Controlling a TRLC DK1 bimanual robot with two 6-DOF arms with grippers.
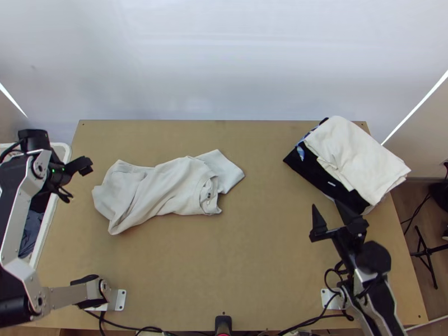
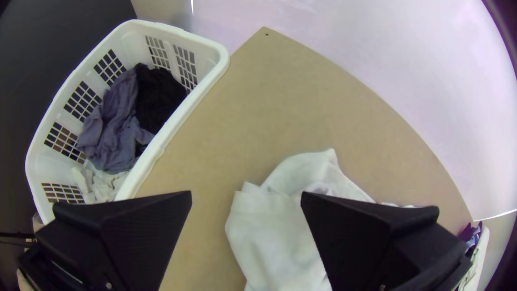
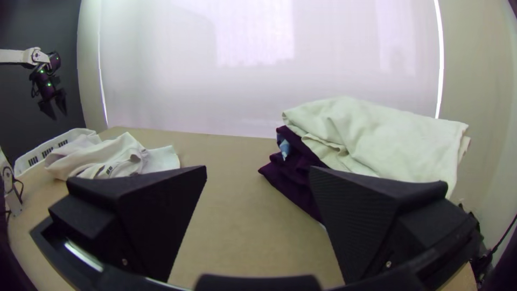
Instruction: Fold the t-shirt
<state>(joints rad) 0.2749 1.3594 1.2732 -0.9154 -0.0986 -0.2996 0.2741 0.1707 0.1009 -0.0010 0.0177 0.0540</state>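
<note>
I hold both jaws wide on left gripper (image 1: 77, 180) and right gripper (image 1: 327, 206) — t-shirt (image 1: 168, 187) seemingly bunched.

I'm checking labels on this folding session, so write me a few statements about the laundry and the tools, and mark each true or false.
1. The t-shirt lies bunched on the table. True.
2. The left tool is closed on the t-shirt. False: it is open and holds nothing.
3. The right tool is open. True.
4. The basket is empty. False: it has clothes in it, among them a black one.
5. A cream cloth lies on top of dark cloth. True.
</note>
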